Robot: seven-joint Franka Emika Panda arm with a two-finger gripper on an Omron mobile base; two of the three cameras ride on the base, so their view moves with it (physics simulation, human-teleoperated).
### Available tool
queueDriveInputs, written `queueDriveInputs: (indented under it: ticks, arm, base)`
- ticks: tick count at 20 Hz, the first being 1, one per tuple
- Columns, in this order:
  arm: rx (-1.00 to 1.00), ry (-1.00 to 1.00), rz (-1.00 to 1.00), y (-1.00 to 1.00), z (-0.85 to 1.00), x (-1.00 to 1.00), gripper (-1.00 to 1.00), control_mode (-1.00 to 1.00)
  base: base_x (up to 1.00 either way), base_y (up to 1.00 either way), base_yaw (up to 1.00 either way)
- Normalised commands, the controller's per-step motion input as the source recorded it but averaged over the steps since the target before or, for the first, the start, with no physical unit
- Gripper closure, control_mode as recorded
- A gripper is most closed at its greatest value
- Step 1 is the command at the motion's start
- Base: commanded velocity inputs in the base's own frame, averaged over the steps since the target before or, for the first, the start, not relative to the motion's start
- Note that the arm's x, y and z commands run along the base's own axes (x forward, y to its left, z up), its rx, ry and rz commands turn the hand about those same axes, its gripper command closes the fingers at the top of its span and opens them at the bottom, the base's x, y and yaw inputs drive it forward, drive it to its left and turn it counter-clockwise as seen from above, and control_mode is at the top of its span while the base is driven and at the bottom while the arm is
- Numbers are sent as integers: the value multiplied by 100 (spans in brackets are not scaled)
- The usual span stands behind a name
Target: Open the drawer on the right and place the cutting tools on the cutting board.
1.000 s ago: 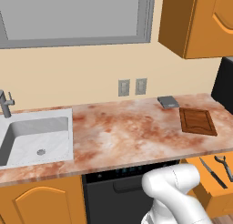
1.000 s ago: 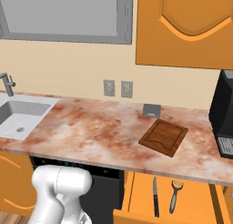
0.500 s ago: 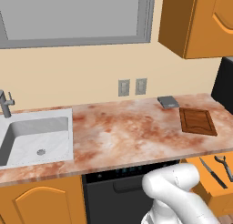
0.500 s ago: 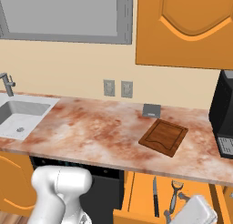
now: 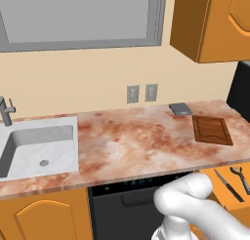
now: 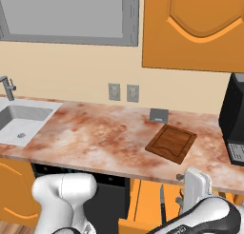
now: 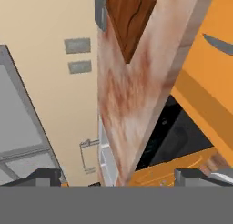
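The claw (image 7: 117,175), wide open and empty, should pinch the light, stiff, slippery knife (image 5: 228,185) across its dark handle inside the open drawer (image 5: 222,178).

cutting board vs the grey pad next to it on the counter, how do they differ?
The cutting board is dark reddish-brown wood; the grey pad is mostly grey. The board is clearly larger than the pad. The board has a groove around its edge, the pad looks flat, with a small light strip near its front edge. The board sits nearer the counter's front edge, the pad back by the wall. Both lie flat on the counter, bare on top.
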Motion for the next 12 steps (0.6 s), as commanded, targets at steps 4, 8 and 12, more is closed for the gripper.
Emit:
queueDriveInputs:
  ticks: [4,8,12]
  arm:
    - [-47,5,15,0,-8,57,-100,-100]
    - [-51,3,13,2,-24,42,-100,-100]
    - [-53,2,10,7,-52,11,-100,-100]
  base:
    - [0,0,0]
    - [0,0,0]
    - [0,0,0]
